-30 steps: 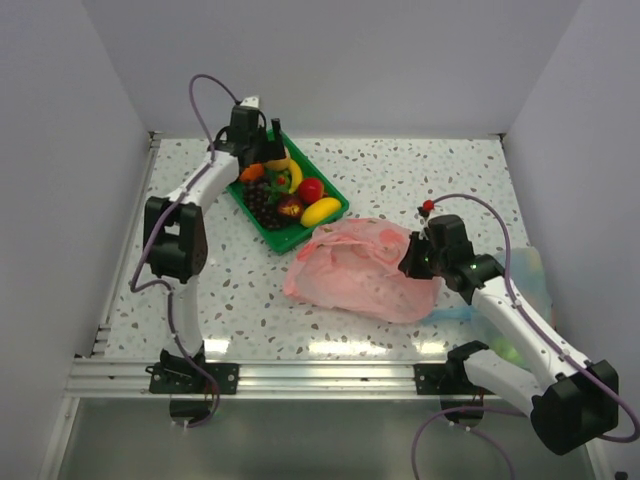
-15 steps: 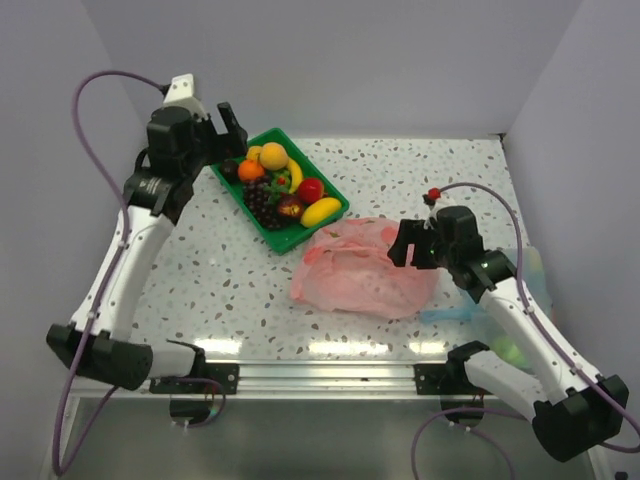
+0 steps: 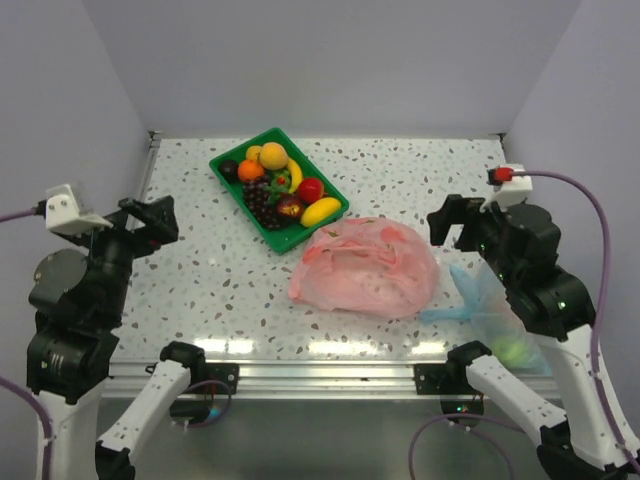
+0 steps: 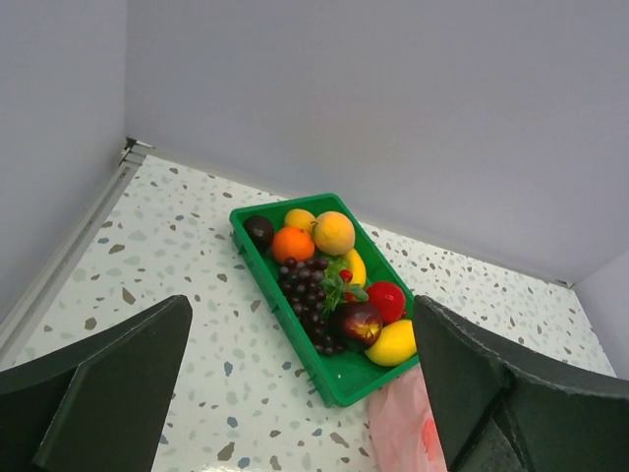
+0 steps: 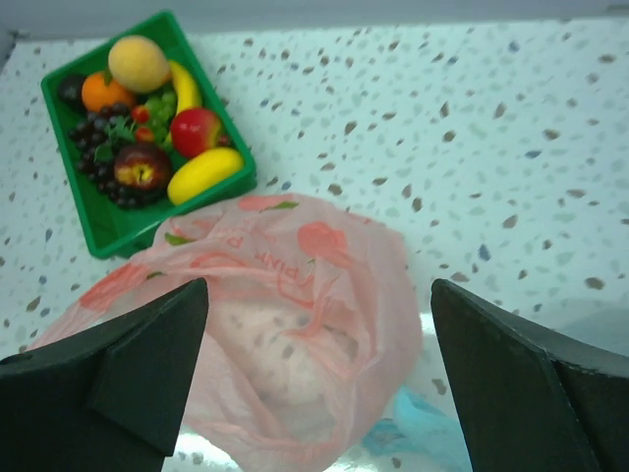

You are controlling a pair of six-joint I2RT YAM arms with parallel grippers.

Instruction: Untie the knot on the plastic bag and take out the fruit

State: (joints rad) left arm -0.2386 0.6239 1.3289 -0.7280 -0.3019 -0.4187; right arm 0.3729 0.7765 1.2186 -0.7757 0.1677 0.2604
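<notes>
The pink plastic bag [image 3: 365, 268] lies crumpled and loose in the middle of the table, and the table's speckles show through it [image 5: 295, 324]. The knot is not in view. The fruit [image 3: 282, 187] sits in the green tray [image 3: 232, 183]: an orange [image 4: 293, 244], a red apple [image 4: 385, 300], dark grapes [image 4: 305, 293], a yellow oval [image 4: 393, 344] and a dark red one [image 4: 360, 323]. My left gripper [image 3: 148, 222] hangs open high at the near left [image 4: 300, 393], far from the tray. My right gripper [image 3: 456, 222] is open above the bag's right side [image 5: 319, 379], holding nothing.
A pale blue bag [image 3: 482, 305] lies to the right of the pink one, with something green inside it near the table's front edge. A banana [image 5: 185, 87] and a near-black fruit [image 4: 259, 230] share the tray [image 5: 108, 231]. Walls enclose the left, back and right.
My right gripper opened, let go of the pink bag's right edge and rose away. My left arm left the tray and swung back to the near left. The bag settled.
</notes>
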